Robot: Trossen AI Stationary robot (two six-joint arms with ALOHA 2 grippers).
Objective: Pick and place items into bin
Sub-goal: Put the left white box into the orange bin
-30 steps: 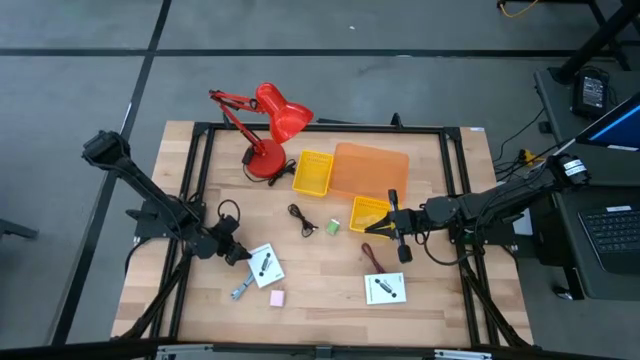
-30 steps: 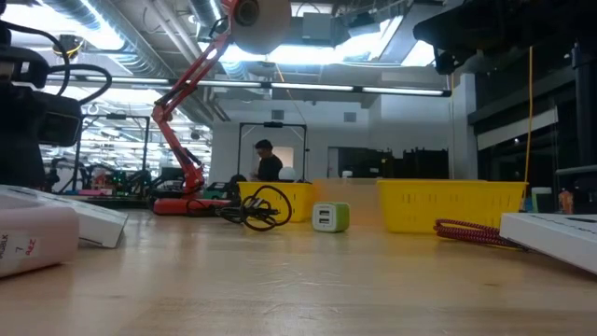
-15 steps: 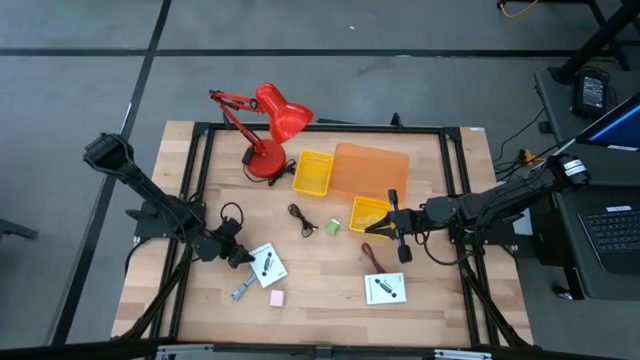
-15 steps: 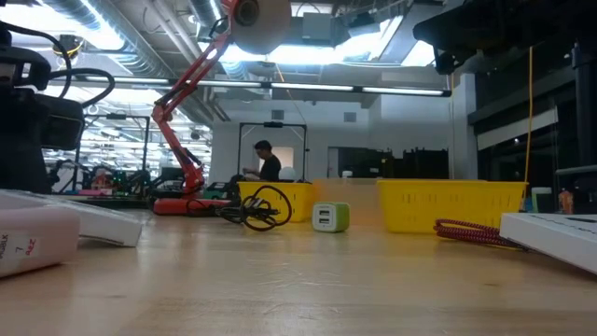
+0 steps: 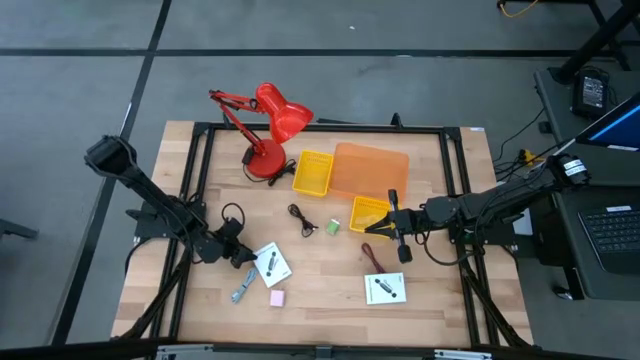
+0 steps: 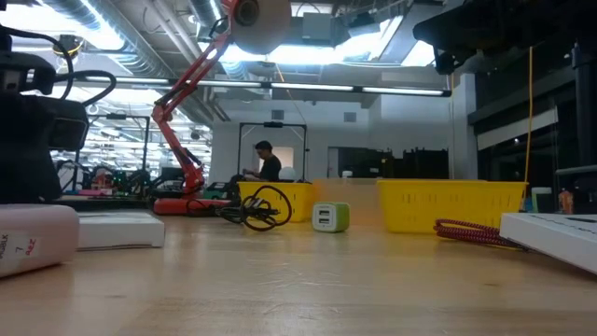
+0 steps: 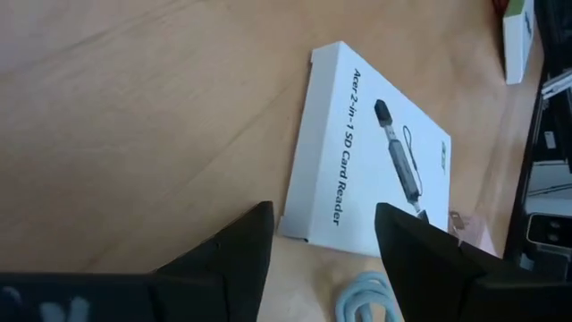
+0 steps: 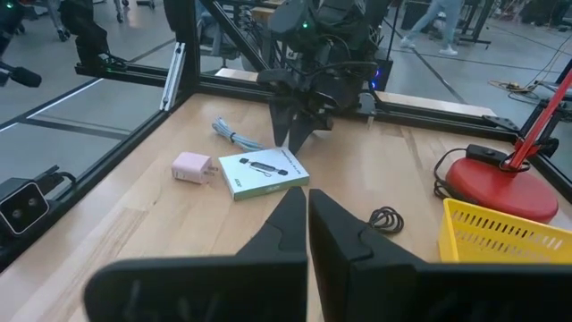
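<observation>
The left gripper (image 7: pixel 317 237) stood with its fingers parted, straddling the near corner of a white card-reader box (image 7: pixel 371 161) that lay flat on the table (image 5: pixel 330 285), toward the left arm's side. The box looked light, stiff and smooth-faced — likely to slide if nudged, so a pinch across a short edge or corner seemed best. Just beside it lay a bluish-grey cable (image 7: pixel 366 300). The right gripper (image 5: pixel 385 226) waited closed near the small yellow bin (image 5: pixel 368 212).
</observation>
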